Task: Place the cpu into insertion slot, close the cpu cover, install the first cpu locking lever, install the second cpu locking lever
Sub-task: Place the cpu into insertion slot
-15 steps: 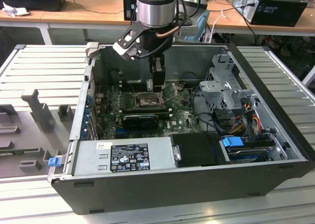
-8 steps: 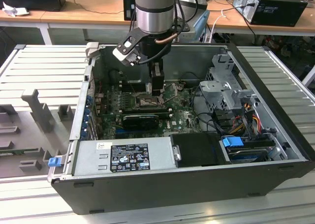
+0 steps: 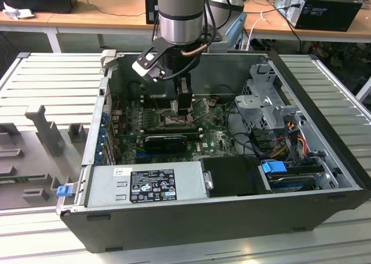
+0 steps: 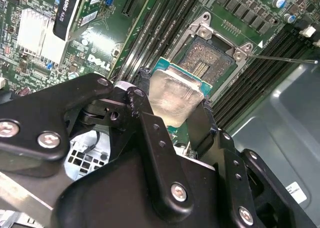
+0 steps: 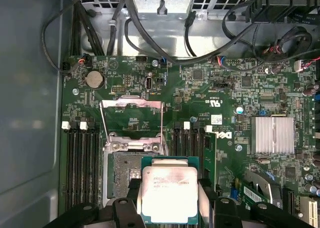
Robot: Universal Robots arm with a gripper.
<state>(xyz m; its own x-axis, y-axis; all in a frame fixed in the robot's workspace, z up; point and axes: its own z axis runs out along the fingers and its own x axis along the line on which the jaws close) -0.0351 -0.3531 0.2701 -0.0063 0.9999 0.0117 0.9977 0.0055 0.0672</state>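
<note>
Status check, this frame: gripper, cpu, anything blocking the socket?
Gripper shut on cpu. It hangs offset from insertion slot, not seated. Hinged cpu cover open, slot uncovered.

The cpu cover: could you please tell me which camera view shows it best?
The first wrist view: the cpu cover, swung open beside the insertion slot, shows its whole frame. The other two views leave it unclear.

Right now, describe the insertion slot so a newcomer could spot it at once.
Inside the open computer case, look at the green motherboard. Between the banks of long black memory slots sits the insertion slot, close by the cpu in the claw. Unlike them, it is a square dark pin field with a silver rim.
</note>
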